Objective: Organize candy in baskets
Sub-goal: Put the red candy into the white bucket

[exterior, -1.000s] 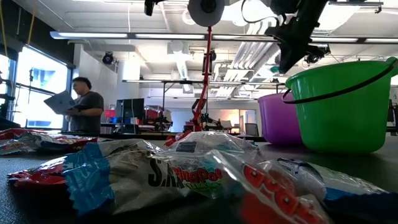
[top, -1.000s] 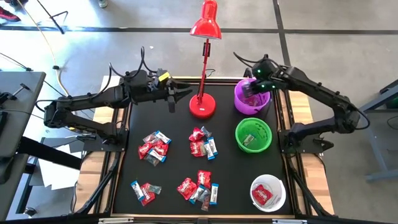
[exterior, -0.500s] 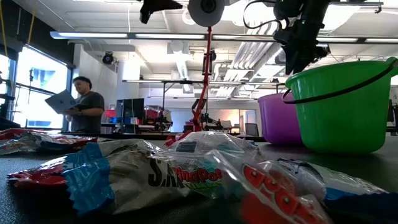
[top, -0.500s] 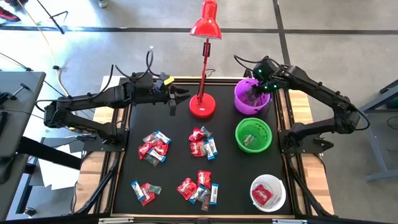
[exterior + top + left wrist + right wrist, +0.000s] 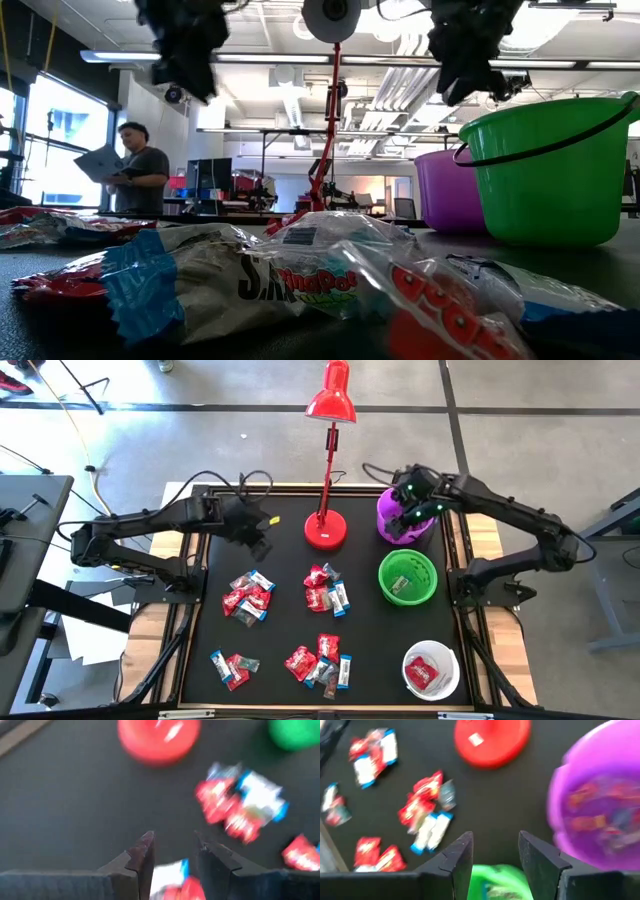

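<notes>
Three baskets [image 5: 407,577] are counted; four candy [image 5: 247,596] heaps are seen. Left end effector [image 5: 172,851] released, right end effector [image 5: 495,851] released, both empty.

Black table [image 5: 290,560]; red lamp [image 5: 328,460]; purple [image 5: 385,525], green [image 5: 407,576], white [image 5: 431,669] baskets; red, blue-white candy [image 5: 248,596].

Grey concrete floor [image 5: 560,420], bright windows [image 5: 60,140] — ceiling pipes [image 5: 400,90]
</notes>
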